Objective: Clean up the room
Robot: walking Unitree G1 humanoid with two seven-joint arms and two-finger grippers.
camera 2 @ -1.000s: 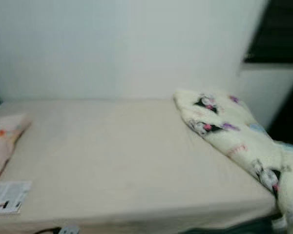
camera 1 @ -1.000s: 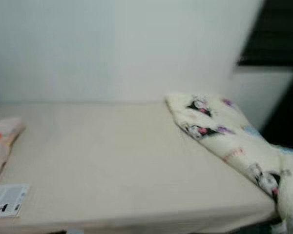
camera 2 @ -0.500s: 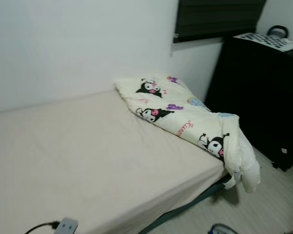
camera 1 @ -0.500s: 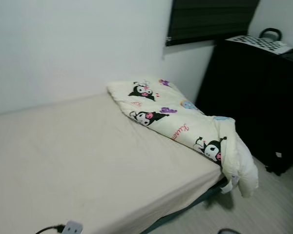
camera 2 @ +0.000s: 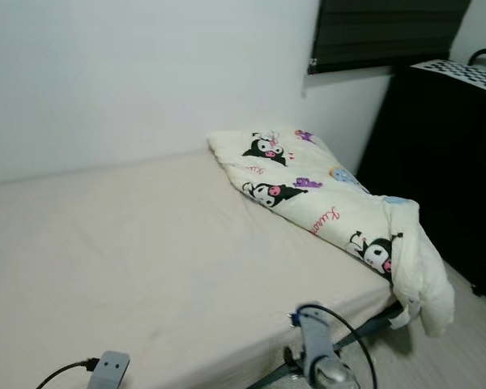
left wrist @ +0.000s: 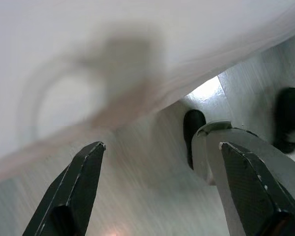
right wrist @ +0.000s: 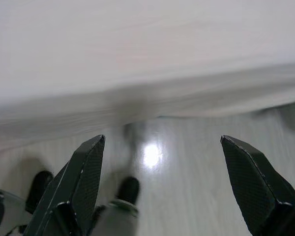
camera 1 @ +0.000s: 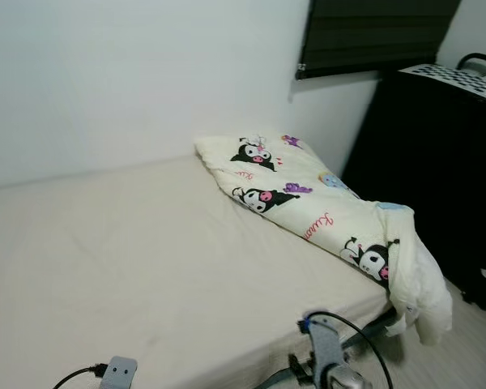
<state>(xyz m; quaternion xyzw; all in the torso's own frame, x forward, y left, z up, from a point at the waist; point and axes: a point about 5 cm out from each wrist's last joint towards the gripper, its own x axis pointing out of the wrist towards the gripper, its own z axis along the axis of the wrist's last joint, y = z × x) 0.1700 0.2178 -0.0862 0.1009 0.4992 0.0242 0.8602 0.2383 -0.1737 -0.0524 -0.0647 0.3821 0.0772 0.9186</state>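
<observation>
Bed (camera 1: 146,259) takes up most of the room, bare cream sheet, running from the near left to the far wall (camera 1: 130,73); black cabinet (camera 1: 437,162) stands far right under a dark blind (camera 1: 373,32); the thing to tidy looks like the cartoon-print quilt (camera 2: 324,211), bunched along the right side of the bed, its near end hanging off the corner toward the floor (camera 2: 470,340); right arm (camera 2: 316,348) rises at the near edge, silver with a black cable looped over it; left arm (camera 1: 117,374) just pokes in at the near left; left pincer (left wrist: 157,191) fingers apart, holding nothing, pointing down at the bed edge and floor; right pincer (right wrist: 162,187) likewise spread and empty, over the floor by the bed side, well apart from the quilt. Risks, as I judge: a grab at the drooping end could drag the whole quilt onto the floor; the loose cable could snag on the bed corner when the arm reaches; soft thick fabric may slip out of thin fingers.
</observation>
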